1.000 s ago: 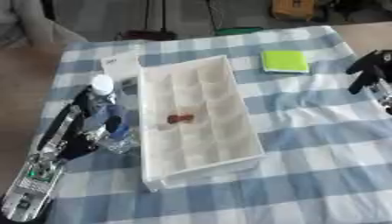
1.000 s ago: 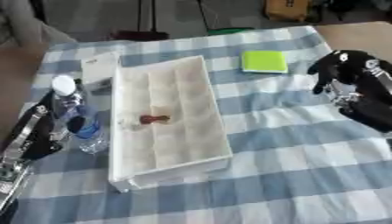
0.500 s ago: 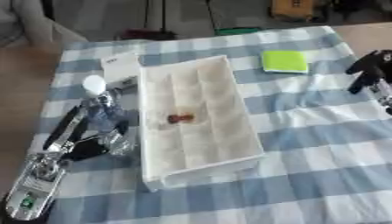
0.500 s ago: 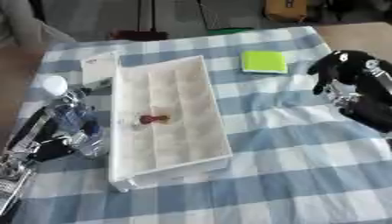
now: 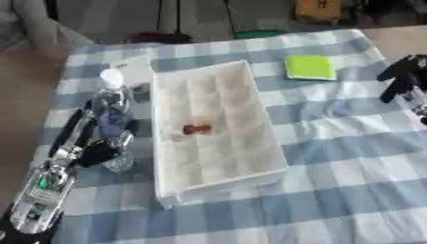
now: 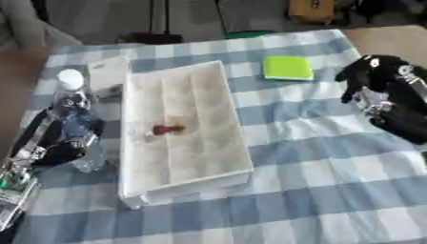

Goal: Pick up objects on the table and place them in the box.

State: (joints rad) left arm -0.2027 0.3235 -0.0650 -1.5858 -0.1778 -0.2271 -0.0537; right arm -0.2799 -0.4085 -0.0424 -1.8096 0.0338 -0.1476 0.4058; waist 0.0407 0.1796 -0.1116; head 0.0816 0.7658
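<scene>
Gripping a clear water bottle [image 5: 111, 121] with curled fingers, the left hand [image 5: 96, 152] keeps it upright beside the white box [image 5: 213, 128]; the right hand [image 6: 375, 78] idles, fingers curled on nothing.

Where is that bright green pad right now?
The green pad lies flat on the checked tablecloth, far right of the white box, near the right hand.

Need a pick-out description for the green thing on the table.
Start at the long white compartmented box in the middle of the blue-and-white checked tablecloth. Look beyond its far right corner: the flat lime-green square pad lies there alone, the only bright green thing on the cloth.
</scene>
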